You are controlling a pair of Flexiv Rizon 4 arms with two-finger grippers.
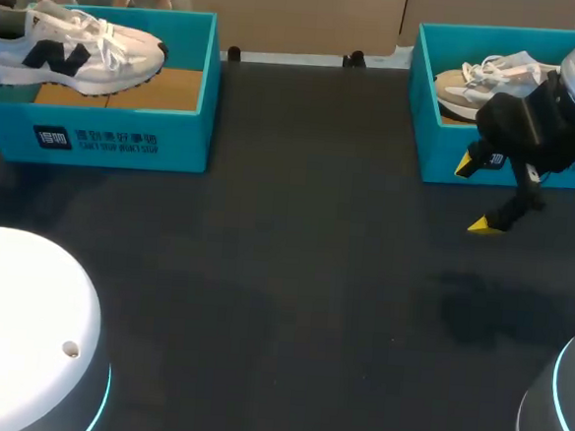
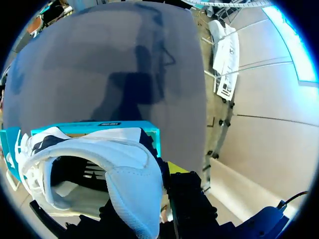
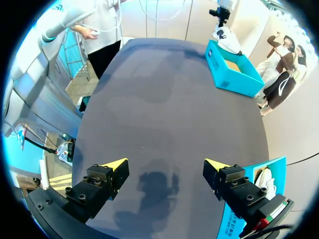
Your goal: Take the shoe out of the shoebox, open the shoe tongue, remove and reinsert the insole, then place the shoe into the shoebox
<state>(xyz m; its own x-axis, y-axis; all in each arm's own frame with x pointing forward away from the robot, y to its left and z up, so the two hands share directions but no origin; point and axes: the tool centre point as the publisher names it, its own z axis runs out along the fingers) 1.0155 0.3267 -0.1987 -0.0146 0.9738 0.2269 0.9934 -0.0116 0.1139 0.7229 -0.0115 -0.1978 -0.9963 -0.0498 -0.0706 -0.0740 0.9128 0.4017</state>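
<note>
The dark table carries two teal boxes at its far side, well apart. The left shoebox stands open, its brown cardboard floor bare at the right end. Dark print and a small square logo run along its front wall, too small to make out. The right shoebox bears a scrap of white print low on its front, partly hidden by the right arm.

The white shoe, with white laces and a dark mark on its side, sits high over the left shoebox, toe toward the middle of the table and heel past the box's left end. In the left wrist view its heel opening presses right up against the left gripper and hides most of it. That gripper is clamped on the shoe.

A beige shoe lies inside the right shoebox.

The right gripper hangs above bare table just in front of the right shoebox. Its jaws are spread wide, holding and touching nothing.
</note>
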